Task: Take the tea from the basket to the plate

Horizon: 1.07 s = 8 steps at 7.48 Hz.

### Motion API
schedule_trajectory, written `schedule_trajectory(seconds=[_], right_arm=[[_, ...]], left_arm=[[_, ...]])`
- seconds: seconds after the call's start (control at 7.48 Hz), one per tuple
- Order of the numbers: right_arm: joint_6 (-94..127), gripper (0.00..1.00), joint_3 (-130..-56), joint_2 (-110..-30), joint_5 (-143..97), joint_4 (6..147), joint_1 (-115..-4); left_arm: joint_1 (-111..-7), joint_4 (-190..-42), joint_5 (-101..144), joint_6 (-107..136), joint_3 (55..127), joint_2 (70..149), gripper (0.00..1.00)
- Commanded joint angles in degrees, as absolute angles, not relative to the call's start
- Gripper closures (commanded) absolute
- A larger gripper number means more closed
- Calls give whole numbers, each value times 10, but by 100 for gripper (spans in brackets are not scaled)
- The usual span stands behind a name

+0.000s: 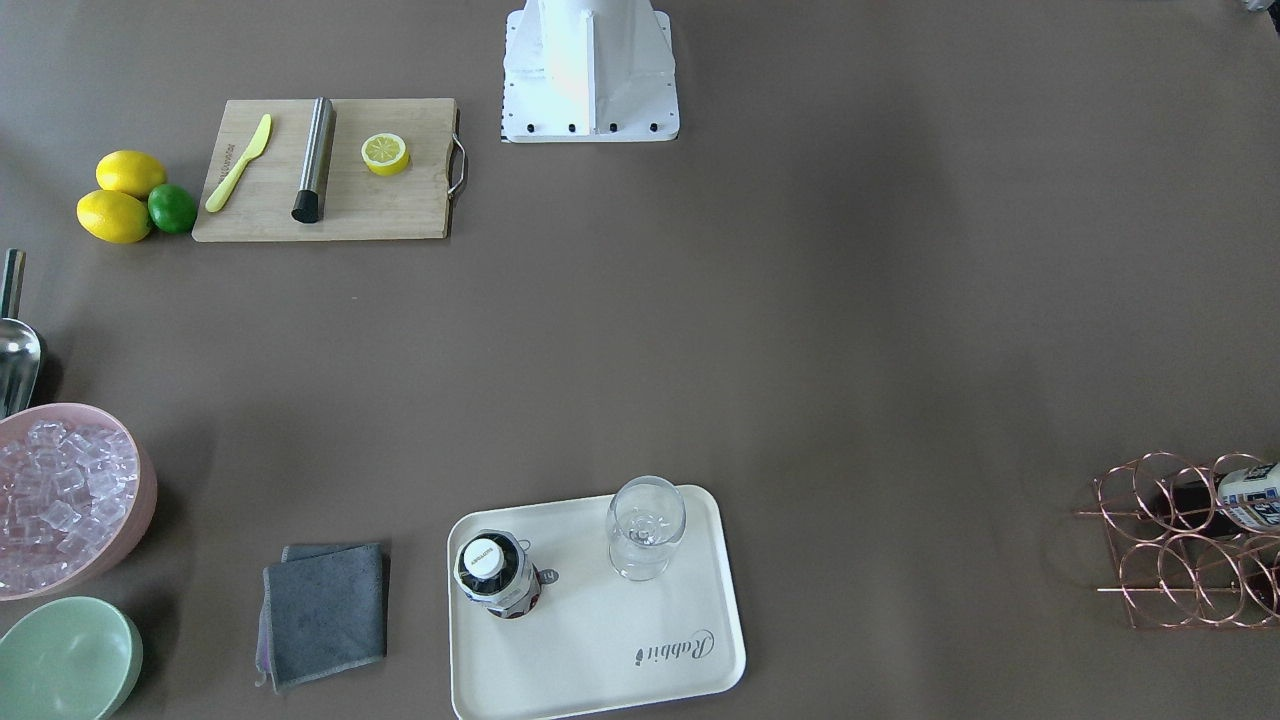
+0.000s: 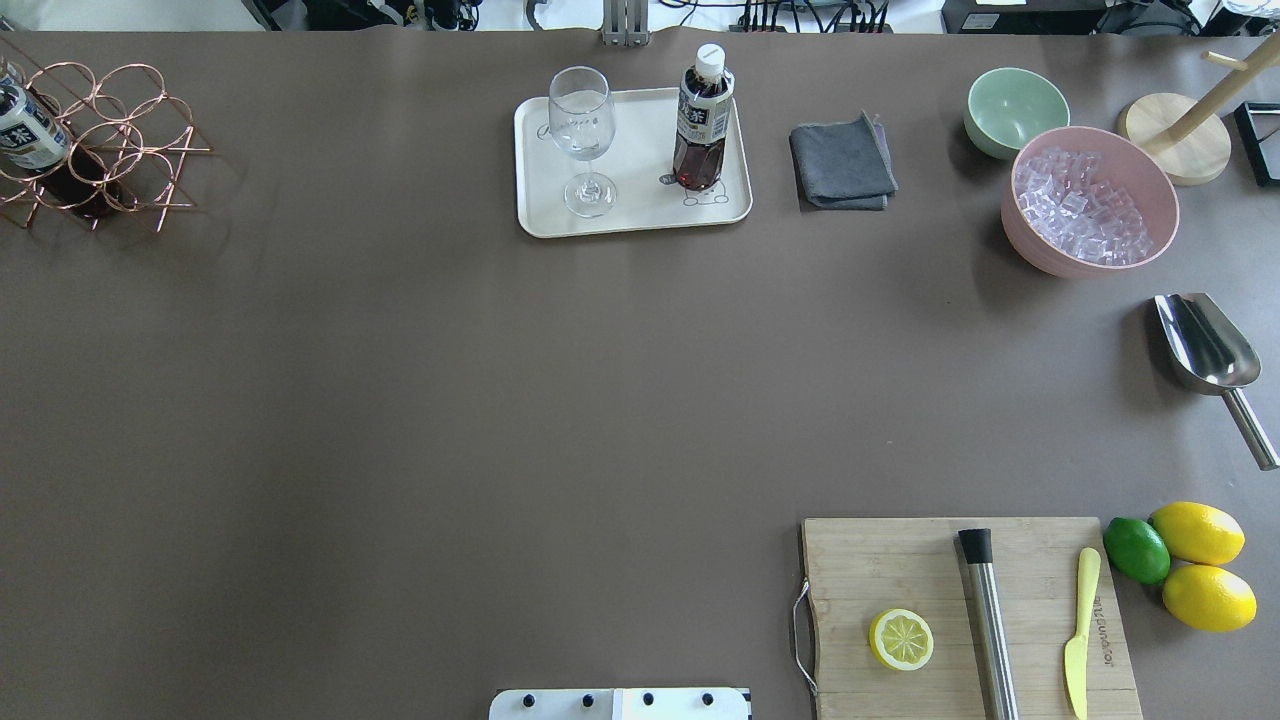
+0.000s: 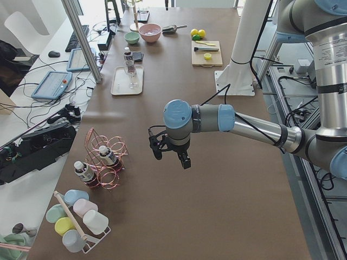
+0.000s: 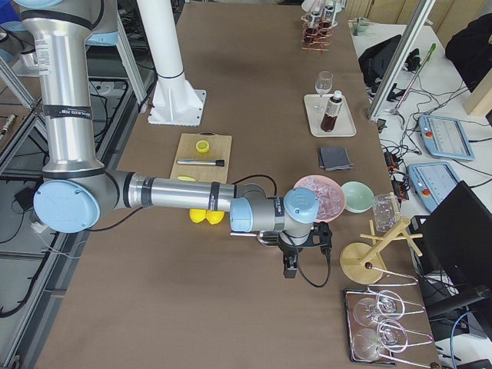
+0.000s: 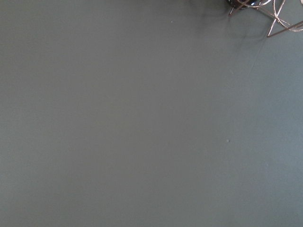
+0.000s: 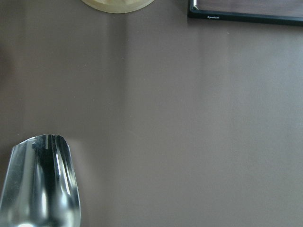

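**Tea bottle [image 2: 703, 125] on plate, both grippers away from it**

Start with the table [image 2: 400, 400], which fills every view. The cutting board [image 2: 900, 570] sits at the lower right of the overhead view. The plate [image 2: 640, 150] lies at the upper centre of that view. The basket [image 2: 110, 150] stands at its upper left corner, well apart from the plate.

The left gripper [image 3: 171, 151] is at the centre of the exterior left view, pointing down over bare table near the basket. The right gripper [image 4: 300, 257] is at the lower centre of the exterior right view, near the pink bowl [image 4: 319, 192] of ice. Both grippers' fingers are apart, though neither wrist view shows them.

The tea bottle stands upright on the plate's right half in the overhead view, cap on. Two other bottles [image 3: 108, 157] rest in the basket rings. The glass [image 2: 582, 130] stands upright on the plate's left half, apart from the tea bottle.
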<state>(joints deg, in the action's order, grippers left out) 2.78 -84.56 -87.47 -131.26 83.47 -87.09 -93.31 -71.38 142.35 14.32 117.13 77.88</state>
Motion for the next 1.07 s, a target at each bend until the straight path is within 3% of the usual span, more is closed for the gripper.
schedule_trajectory(seconds=[0.0, 0.94], right_arm=[[28, 0, -827, -876, -1319, 831, -886], [31, 0, -834, -875, -1321, 831, -887]], left_arm=[[-937, -715, 1384, 39, 1167, 786, 2], [-940, -715, 1331, -82, 1156, 792, 2]])
